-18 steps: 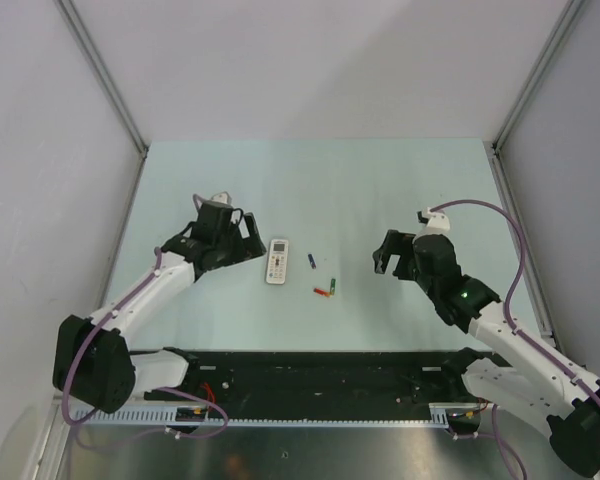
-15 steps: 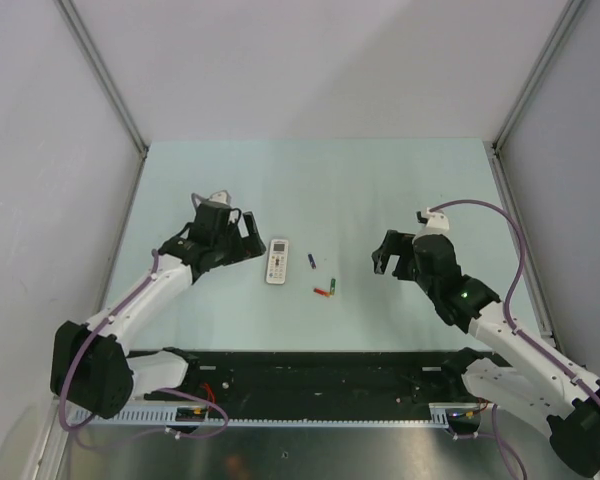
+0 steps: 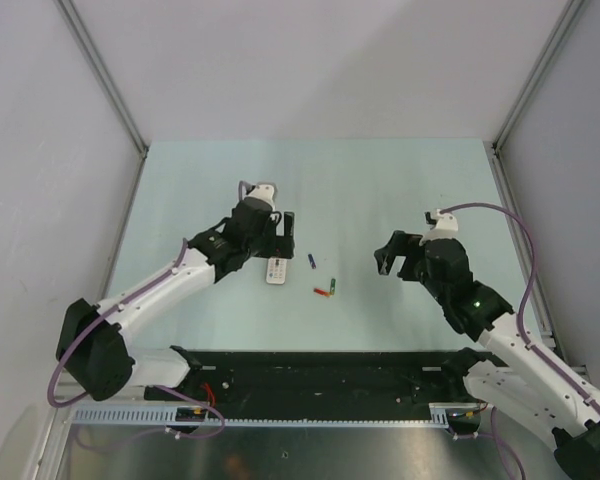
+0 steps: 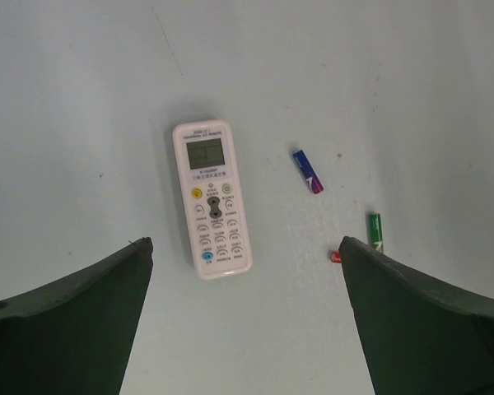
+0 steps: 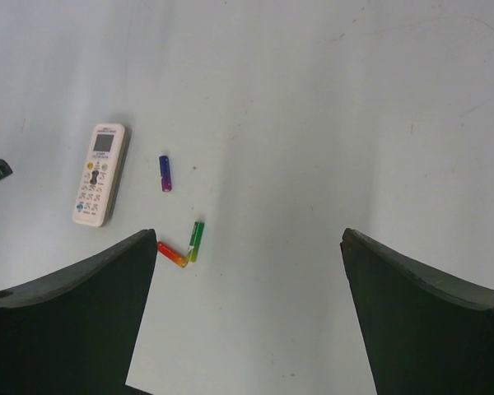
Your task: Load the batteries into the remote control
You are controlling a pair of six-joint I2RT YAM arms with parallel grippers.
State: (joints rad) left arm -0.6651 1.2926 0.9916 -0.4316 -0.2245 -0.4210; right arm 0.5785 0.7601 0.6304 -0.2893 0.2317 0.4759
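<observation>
Three grey walls [image 3: 310,70], pale green table [image 3: 400,180]; left hand [image 4: 243,244] open, right hand [image 5: 249,234] open

remote control [image 4: 212,200]: smooth white plastic | batteries [image 5: 165,174]: glossy wrap | table [image 3: 400,180]: matt

the remote control [image 4: 212,200] lies on the table [image 3: 400,180], the batteries [image 4: 308,172] just right of it, one farther back.

Remote [image 3: 276,273] is partly overlapped by left gripper [image 3: 283,238], jaws spread; three batteries [image 3: 331,286] are seen just right of it.
</observation>
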